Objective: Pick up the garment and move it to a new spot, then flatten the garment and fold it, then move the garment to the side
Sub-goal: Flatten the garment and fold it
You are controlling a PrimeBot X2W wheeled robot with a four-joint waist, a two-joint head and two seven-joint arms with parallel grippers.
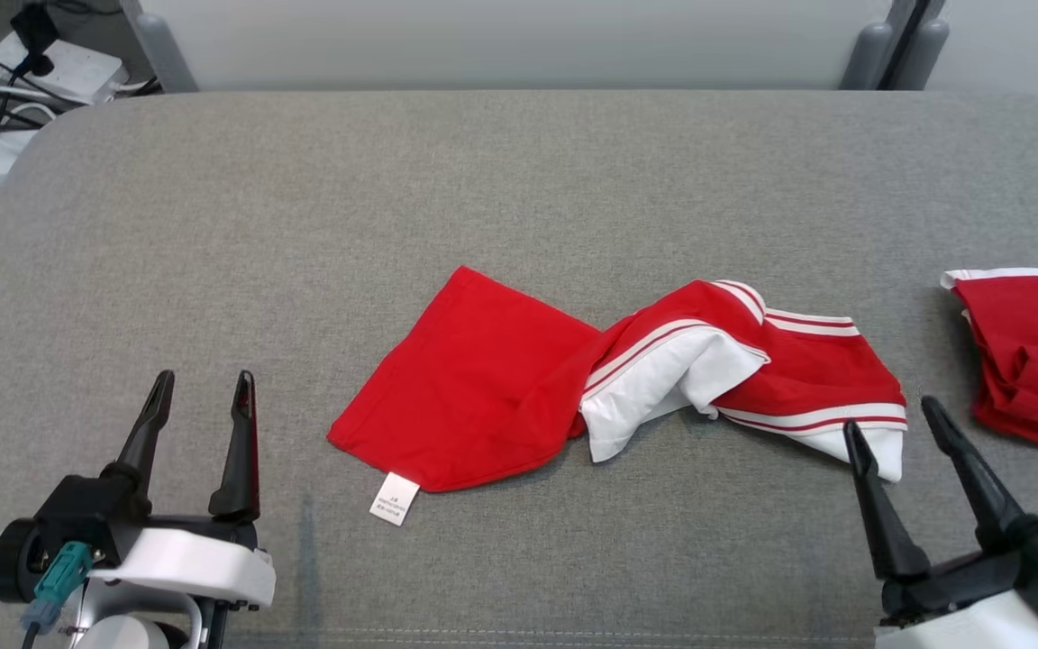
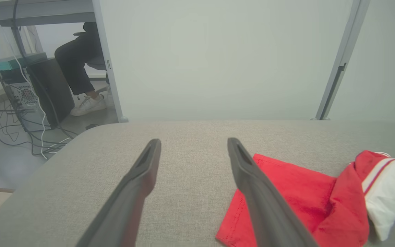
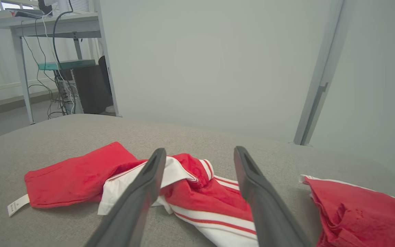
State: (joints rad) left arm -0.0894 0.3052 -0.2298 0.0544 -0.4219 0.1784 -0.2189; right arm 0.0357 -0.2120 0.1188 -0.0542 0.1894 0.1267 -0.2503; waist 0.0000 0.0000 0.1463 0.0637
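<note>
**While both grippers wait open, a red garment lies half-twisted on the grey surface**

Where the grey fabric surface (image 1: pixel 519 180) spreads out before the robot, the garment (image 1: pixel 501 379) lies near its middle, a little toward the near edge. It is red cloth with white panels and red-and-white striped trim. Its left part lies flat as a plain red panel, with a small white label (image 1: pixel 395 498) sticking out at the near corner. Its right part is twisted and bunched, with white fabric turned outward (the stripes follow the folds).

The left gripper (image 1: pixel 204 377) hovers at the near left, its two dark fingers spread wide with nothing between them, apart from the garment's left edge. The right gripper (image 1: pixel 890 415) sits at the near right, its fingers equally wide and empty. Its tips are just beside the garment's striped right end, and whether they touch the cloth cannot be told.

A second red garment (image 1: pixel 1033 351) with a white edge lies crumpled at the right, apart from the first. Beyond the far left corner are cables and a white power strip (image 1: pixel 59 63). The left wrist view shows a seated person's leg and pale shoe (image 2: pixel 87 104).
</note>
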